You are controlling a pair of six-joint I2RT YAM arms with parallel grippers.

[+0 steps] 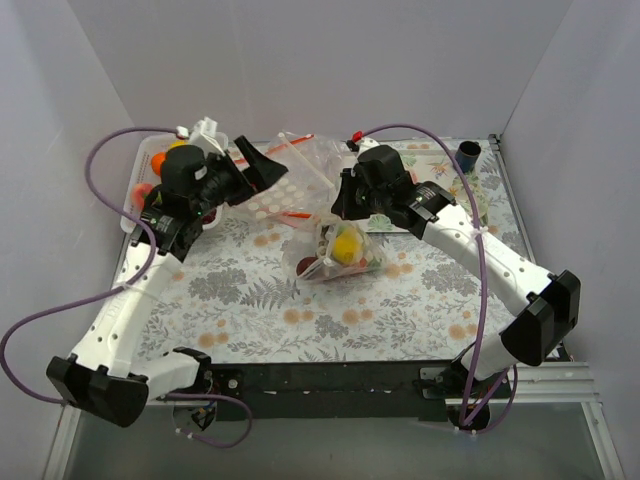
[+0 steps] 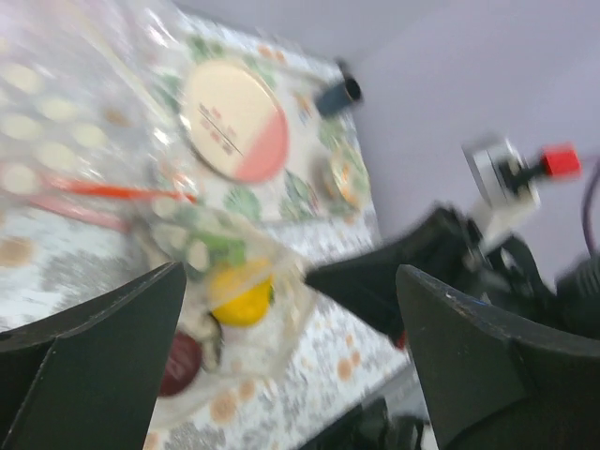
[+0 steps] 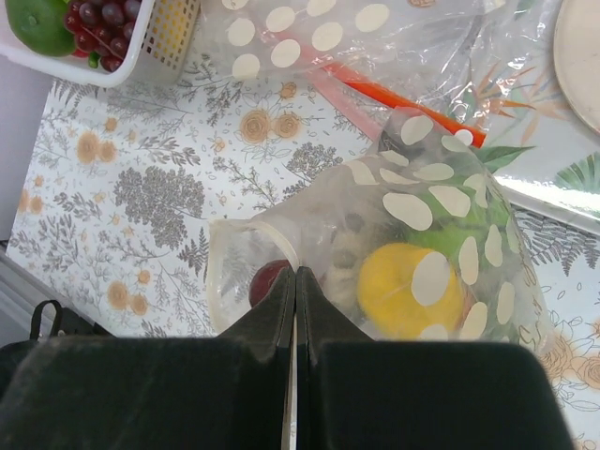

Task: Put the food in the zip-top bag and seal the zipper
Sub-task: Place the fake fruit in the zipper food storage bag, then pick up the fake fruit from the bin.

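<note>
A transparent polka-dot zip-top bag [image 1: 342, 250] lies at mid-table with food inside: a yellow round [image 3: 408, 289], a green piece [image 3: 459, 220] and a dark red round [image 3: 267, 279]. My right gripper [image 3: 295, 272] is shut on this bag's clear edge; it also shows in the top view [image 1: 333, 215]. A red zipper strip [image 3: 403, 98] runs just beyond the bag, next to a second polka-dot bag [image 1: 278, 180]. My left gripper [image 1: 262, 165] is open and empty above that second bag. In the blurred left wrist view it [image 2: 289, 281] faces the filled bag [image 2: 234, 291].
A white slatted basket [image 3: 169, 28] at the back left holds a green round [image 3: 37, 23] and purple grapes [image 3: 98, 28]. A round plate [image 2: 234, 122] and a dark cup [image 1: 468, 153] sit at the back right. Walls close in both sides.
</note>
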